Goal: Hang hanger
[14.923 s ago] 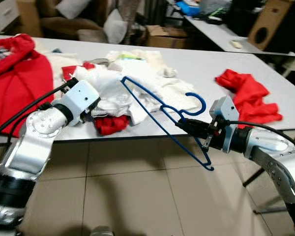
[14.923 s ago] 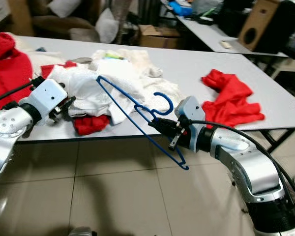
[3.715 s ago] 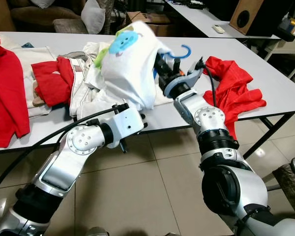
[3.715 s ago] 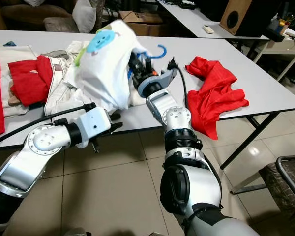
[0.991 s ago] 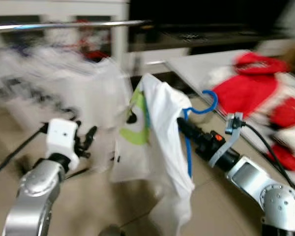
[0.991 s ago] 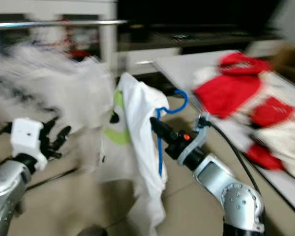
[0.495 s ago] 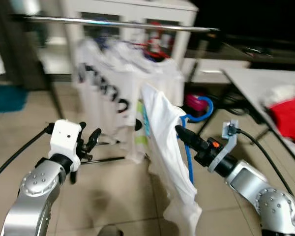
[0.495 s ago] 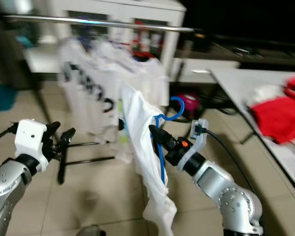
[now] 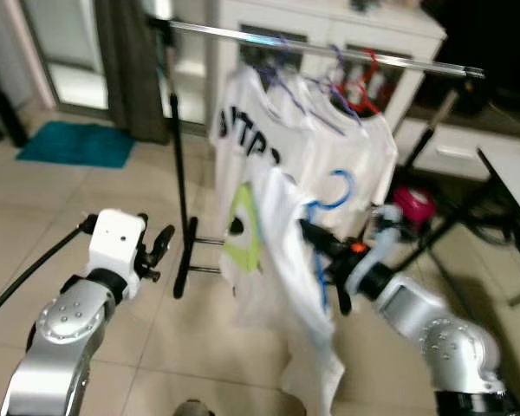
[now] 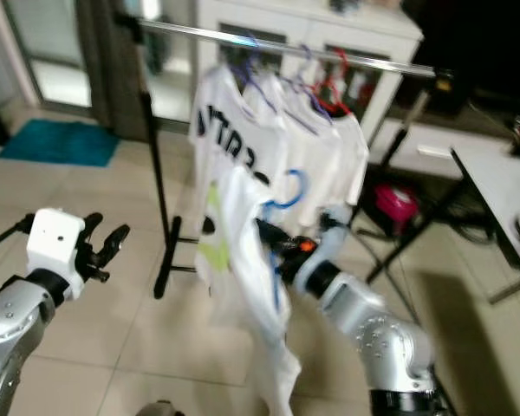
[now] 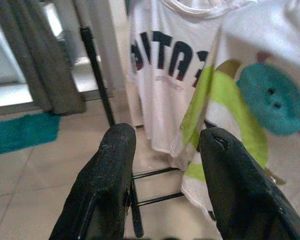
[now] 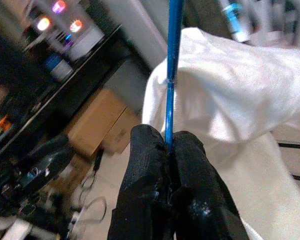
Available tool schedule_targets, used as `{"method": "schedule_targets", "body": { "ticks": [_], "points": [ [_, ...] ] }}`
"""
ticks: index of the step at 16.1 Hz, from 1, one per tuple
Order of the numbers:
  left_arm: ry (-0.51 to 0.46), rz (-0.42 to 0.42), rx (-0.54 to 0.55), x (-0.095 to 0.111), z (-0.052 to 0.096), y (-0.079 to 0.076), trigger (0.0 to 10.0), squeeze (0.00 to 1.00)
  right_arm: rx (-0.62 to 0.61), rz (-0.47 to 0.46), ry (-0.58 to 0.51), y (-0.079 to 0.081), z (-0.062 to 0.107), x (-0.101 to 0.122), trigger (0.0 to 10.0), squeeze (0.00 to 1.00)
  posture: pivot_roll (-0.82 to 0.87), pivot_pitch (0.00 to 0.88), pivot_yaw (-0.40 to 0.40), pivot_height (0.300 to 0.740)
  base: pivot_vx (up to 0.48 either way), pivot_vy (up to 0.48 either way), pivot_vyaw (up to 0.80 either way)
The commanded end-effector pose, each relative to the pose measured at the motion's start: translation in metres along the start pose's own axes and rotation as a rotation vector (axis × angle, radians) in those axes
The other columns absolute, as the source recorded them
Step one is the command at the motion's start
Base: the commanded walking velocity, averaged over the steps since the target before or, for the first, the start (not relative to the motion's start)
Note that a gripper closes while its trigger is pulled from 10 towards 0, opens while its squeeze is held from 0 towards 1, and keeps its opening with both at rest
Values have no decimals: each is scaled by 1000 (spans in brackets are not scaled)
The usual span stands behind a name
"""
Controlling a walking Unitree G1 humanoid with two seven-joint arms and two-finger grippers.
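Since half a second back, my view has swung left, so the rack (image 9: 180, 208) and its rail (image 9: 329, 50) now sit fuller in frame; that is the camera turning, not the rack. My right gripper (image 12: 166, 147) has both fingers pressed together on the hanger (image 9: 325, 227), clamped on its thin blue wire. From there the wire runs straight away from the fingers toward 12 o'clock in the wrist picture, in front of the shirt (image 9: 282, 260), then out of the top of the picture. Most of the hanger is covered by that white cloth; I can make out only the hook and a short blue stretch below it. From the head, the hook (image 10: 288, 189) curls up at 12 o'clock, below the rail and apart from it, in front of the white shirts (image 10: 269, 139) already hanging. The shirt's long axis drops toward 6 o'clock, hem near the floor. Everything is motion-blurred. My left gripper (image 11: 166, 165) sits at 9 o'clock, fingers spread apart, holding nothing.
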State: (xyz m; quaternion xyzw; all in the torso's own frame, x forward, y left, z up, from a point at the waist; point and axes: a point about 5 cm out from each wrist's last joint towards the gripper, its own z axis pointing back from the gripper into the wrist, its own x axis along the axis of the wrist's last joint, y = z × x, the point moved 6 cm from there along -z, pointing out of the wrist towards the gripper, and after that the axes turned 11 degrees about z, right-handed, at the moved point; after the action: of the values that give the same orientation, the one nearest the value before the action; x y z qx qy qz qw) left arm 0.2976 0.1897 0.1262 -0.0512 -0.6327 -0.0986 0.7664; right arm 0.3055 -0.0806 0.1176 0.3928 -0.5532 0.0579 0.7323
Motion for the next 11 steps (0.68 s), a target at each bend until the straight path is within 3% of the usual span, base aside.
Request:
{"method": "schedule_targets", "body": {
  "ticks": [1, 2, 3, 4, 7, 8, 9, 11],
  "points": [
    [2, -6, -34, 0, -2, -10, 10000, 0, -21, 56, -49, -3, 2, 16, 10000, 0, 28, 0, -98, 740, 0, -480, 794],
    [1, -7, -33, 0, -3, -9, 10000, 0, -20, 60, -50, -2, 0, 17, 10000, 0, 27, 0, -97, 740, 0, -480, 794],
    [-4, -4, -24, 3, -5, -7, 10000, 0, -7, 130, -38, 2, -4, 21, 10000, 0, 26, 0, -93, 740, 0, -480, 794],
    [-12, -6, -25, 4, -7, -7, 10000, 0, -3, 151, -36, 4, -6, 22, 10000, 0, 24, 0, -92, 740, 0, -424, 0],
    [8, 9, -75, 4, -15, -13, 10000, 0, -12, 212, -48, 6, -15, 29, 10000, 0, 51, 0, -107, 740, 0, 0, 0],
    [5, 10, -143, 7, -19, -22, 10000, 1000, -13, 224, -60, 9, -20, 32, 10000, 0, 58, 0, -111, 740, 0, 0, 0],
    [-20, 12, -169, 14, -25, -26, 10000, 1000, -3, 238, -72, 14, -24, 34, 10000, 0, 59, 0, -110, 740, 0, 0, 0],
    [-26, 45, -329, 22, -36, -54, 10000, 1000, -4, 275, -97, 22, -32, 42, 10000, 0, 48, 0, -108, 740, 0, 0, 0]
  ]
}}
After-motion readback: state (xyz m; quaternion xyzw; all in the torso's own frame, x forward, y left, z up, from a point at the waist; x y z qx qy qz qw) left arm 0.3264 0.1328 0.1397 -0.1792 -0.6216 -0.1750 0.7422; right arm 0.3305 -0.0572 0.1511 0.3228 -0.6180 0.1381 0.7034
